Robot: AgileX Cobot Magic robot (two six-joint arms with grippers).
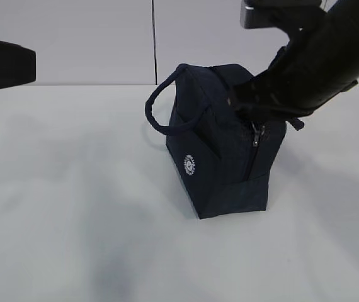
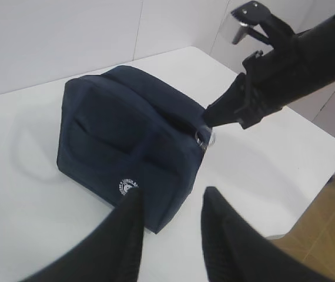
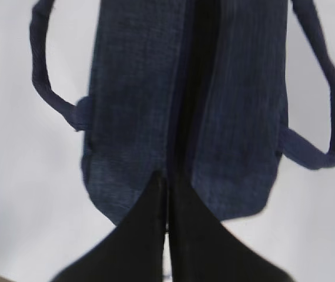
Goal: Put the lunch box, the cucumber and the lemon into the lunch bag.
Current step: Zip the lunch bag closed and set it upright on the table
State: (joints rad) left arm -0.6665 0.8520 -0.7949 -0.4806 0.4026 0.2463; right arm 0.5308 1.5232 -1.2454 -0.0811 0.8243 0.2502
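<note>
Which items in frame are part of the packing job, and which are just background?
Job:
lunch bag, zipped
zipper's metal ring pull
right hand, closed at the zipper
left hand, open, idle

Not job:
white table
Lunch box, cucumber, lemon: not visible.

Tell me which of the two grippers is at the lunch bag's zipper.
The right gripper, closed at the zipper's ring pull on the lunch bag. The left gripper hovers open, clear of it.

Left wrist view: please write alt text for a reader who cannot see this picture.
A dark navy lunch bag stands on a white table, and the right gripper meets the metal ring pull at the bag's end. In the foreground, the left gripper hangs open and empty, just in front of the bag.
</note>
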